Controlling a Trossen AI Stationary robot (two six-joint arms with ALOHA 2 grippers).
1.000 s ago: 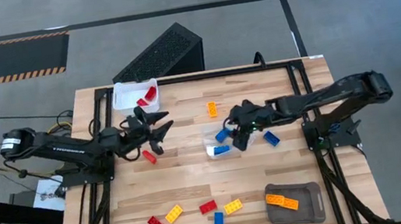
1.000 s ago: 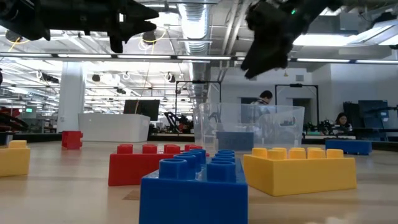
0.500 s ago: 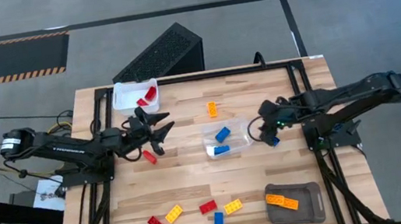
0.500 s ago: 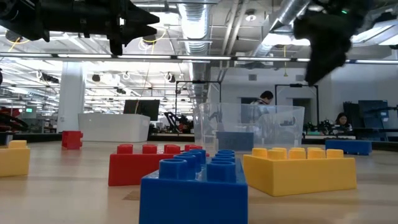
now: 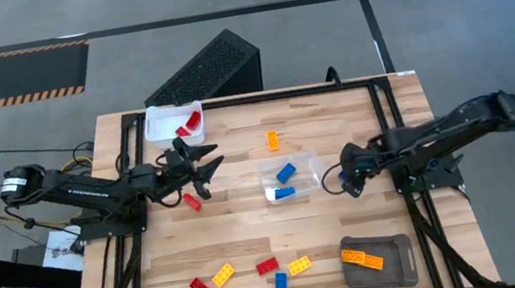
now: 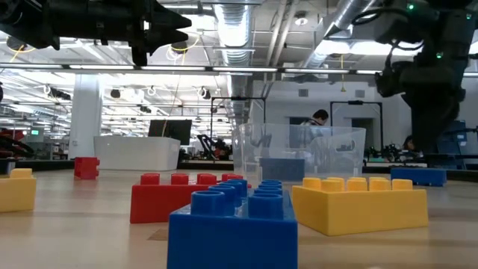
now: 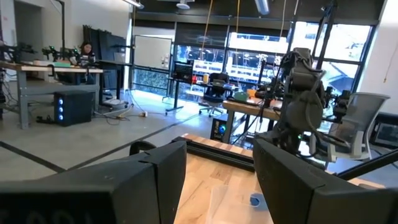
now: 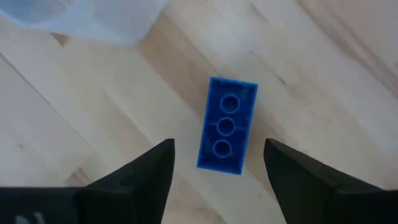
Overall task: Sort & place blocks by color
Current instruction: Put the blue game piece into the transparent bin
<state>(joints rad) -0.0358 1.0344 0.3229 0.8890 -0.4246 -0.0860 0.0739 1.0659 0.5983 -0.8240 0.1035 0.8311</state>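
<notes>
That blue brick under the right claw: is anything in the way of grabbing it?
Nothing visible. In the right wrist view the blue brick lies alone on bare wood, between the open fingers of the right gripper. The clear container sits off to the side, not touching it.

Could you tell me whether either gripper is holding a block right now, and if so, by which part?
Neither is. The right gripper hangs open over a blue block on the table, its jaws apart. The left gripper is open with nothing between its jaws.
</notes>
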